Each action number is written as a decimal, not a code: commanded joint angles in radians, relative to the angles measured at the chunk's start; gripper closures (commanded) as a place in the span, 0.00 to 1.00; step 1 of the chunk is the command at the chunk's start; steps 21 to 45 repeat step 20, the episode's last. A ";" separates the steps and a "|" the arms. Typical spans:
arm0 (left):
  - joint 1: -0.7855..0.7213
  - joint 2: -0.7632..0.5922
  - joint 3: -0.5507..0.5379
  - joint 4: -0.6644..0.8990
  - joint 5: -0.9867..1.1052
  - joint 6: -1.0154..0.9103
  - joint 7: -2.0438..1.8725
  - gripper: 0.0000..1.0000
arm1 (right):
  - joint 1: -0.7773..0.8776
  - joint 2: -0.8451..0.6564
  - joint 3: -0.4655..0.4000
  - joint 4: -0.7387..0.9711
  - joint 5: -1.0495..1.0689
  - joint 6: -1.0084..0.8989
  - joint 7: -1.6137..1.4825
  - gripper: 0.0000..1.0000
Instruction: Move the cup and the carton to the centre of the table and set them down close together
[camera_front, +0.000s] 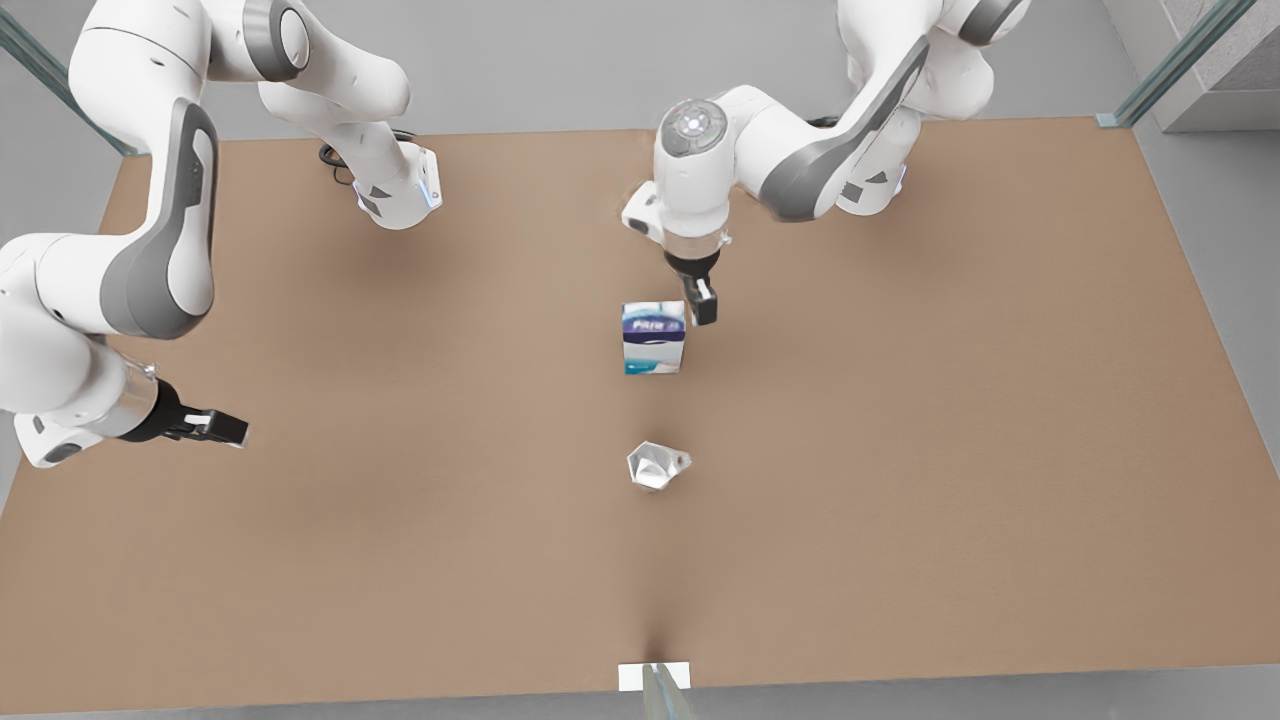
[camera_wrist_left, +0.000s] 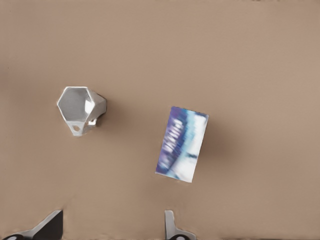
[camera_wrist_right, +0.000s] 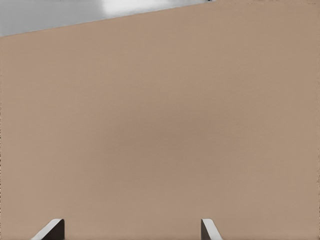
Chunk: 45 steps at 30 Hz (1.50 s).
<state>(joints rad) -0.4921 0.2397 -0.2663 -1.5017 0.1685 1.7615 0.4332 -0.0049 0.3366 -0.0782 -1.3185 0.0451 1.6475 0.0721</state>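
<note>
The white carton (camera_front: 654, 338) with its dark blue band stands near the middle of the light brown table (camera_front: 900, 450). The silvery faceted cup (camera_front: 657, 465) sits a short way in front of it, apart from it. My left gripper (camera_front: 699, 300) hangs fingers-down just beside the carton's upper corner on the front view's right, holding nothing. The left wrist view looks down on the cup (camera_wrist_left: 80, 107) and the carton (camera_wrist_left: 182, 145), with the left gripper (camera_wrist_left: 112, 222) open. My right gripper (camera_front: 236, 431) waits high at the front view's left, far from both, and the right gripper (camera_wrist_right: 132, 227) is open over bare table.
Both arm bases stand at the far side of the table (camera_front: 398, 195) (camera_front: 872, 190). A small white marker (camera_front: 655, 677) sits on the near table edge. Grey floor lies past the table edges.
</note>
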 joint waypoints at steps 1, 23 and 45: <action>0.016 -0.014 0.019 0.006 -0.061 -0.002 -0.029 0.00 | 0.000 -0.001 0.000 0.002 0.001 0.000 0.000 0.00; 0.395 -0.151 0.378 -0.057 -0.116 -0.039 -0.422 0.00 | 0.008 0.001 0.003 0.002 -0.002 0.005 0.002 0.00; 0.395 -0.151 0.378 -0.057 -0.116 -0.039 -0.422 0.00 | 0.008 0.001 0.003 0.002 -0.002 0.005 0.002 0.00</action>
